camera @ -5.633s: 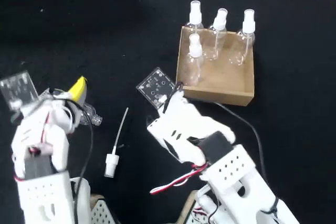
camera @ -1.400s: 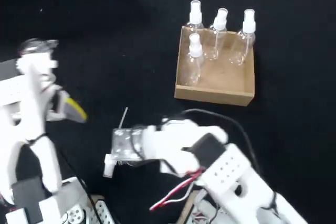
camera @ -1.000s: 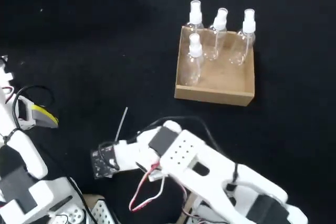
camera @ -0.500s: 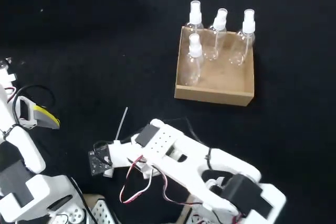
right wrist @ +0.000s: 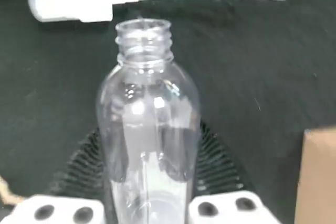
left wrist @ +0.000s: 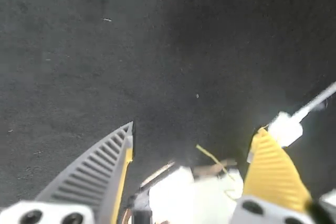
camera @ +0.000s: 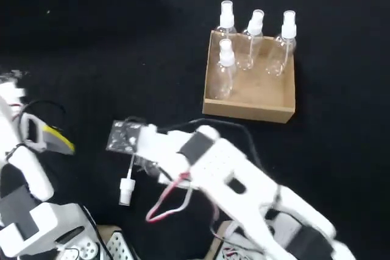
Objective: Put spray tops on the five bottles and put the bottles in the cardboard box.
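Likely light, slick and crushable, the clear uncapped plastic bottle (right wrist: 149, 103) is gripped mid-body by the right tool (right wrist: 151, 182); left tool (left wrist: 194, 129) gapes wide.

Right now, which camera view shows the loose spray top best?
The right wrist view: the spray top lies whole, head and tube, beyond the held bottle. In the high view its tube runs under the right arm. In the left wrist view it sits beside the yellow finger.

High view: overhead, far, facing table (camera: 91, 59). Wrist views: close above it. High, right share spray top (camera: 127, 190) (right wrist: 71, 4).
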`<action>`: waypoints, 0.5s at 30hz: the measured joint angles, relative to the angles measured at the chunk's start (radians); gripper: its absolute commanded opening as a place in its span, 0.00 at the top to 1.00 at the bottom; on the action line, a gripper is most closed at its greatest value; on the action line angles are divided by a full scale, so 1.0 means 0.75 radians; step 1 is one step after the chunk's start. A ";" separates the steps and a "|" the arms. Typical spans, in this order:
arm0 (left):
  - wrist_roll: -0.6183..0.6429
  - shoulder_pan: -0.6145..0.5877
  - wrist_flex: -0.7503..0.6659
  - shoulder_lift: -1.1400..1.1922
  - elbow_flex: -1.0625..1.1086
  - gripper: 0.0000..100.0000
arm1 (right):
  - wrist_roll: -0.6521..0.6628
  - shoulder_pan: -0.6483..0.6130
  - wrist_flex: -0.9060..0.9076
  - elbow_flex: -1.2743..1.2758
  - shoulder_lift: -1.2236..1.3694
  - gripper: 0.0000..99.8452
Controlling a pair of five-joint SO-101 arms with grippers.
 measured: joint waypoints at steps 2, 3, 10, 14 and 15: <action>-0.055 0.074 0.041 0.000 0.043 0.67 | -0.008 0.078 0.094 0.000 -0.149 0.99; -0.084 0.121 0.055 0.000 0.065 0.67 | -0.010 0.125 0.133 0.000 -0.219 0.99; -0.180 0.483 0.059 0.000 0.225 0.67 | -0.010 0.462 0.325 -0.002 -0.559 0.99; -0.186 0.685 0.039 -0.029 0.323 0.67 | 0.031 0.581 0.348 -0.002 -0.595 0.99; -0.186 0.726 0.018 -0.063 0.364 0.67 | 0.037 0.606 0.348 -0.002 -0.595 0.99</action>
